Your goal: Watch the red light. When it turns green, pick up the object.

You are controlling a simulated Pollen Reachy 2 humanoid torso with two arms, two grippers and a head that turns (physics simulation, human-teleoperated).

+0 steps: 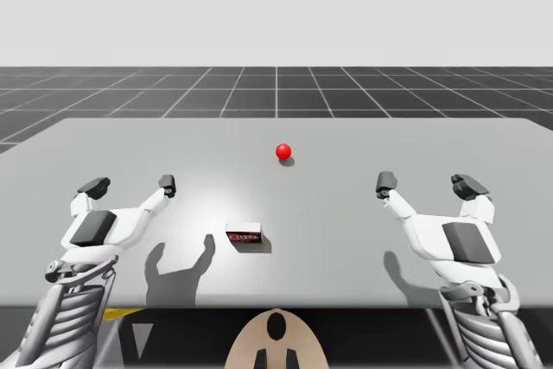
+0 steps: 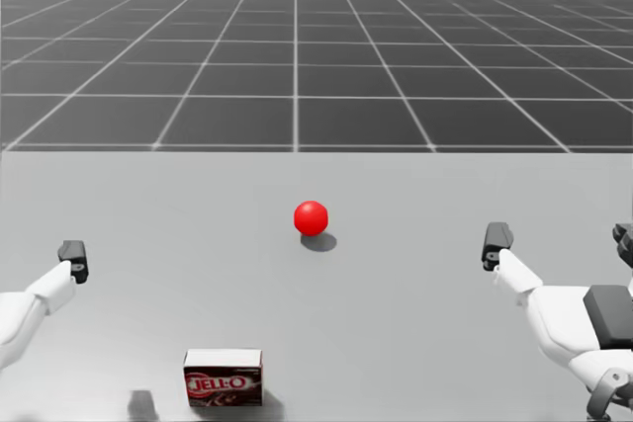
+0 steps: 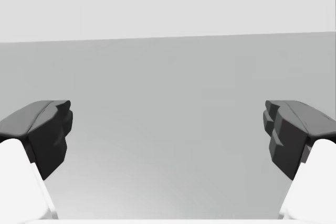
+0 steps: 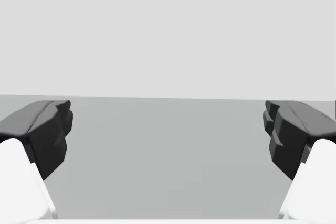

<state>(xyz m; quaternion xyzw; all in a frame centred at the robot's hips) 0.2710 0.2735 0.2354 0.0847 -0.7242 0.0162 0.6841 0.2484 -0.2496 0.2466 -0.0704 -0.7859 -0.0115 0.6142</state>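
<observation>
Both grippers are spread wide and hold nothing. Your left gripper (image 1: 130,185) hangs over the left side of the table (image 1: 484,140), and in its own wrist view only bare grey surface lies between the fingers. Your right gripper (image 1: 428,183) mirrors it on the right side, jaws just as far apart, looking out over the table towards its far edge.

No part of the pick-up has been done, and rightly so: the light (image 1: 283,151), a small ball sitting on the table well beyond both grippers and near the middle, shows red. You are at the waiting step. What remains is the whole of the handling: see the ball go green, bring a gripper to the object, close on it and lift.

That object is a small dark red box (image 1: 244,234) standing on its edge near the table's near edge, between the two arms and closer to the left one. It sits nearer your torso than either pair of fingertips, so I judge the left arm would have to draw back and swing inward to reach it.

Nothing lies between the left gripper and the box. The light stands well apart from the box, further out, and should not hinder a grasp. Beside the box the left arm's shadow (image 1: 177,270) falls on the table.
</observation>
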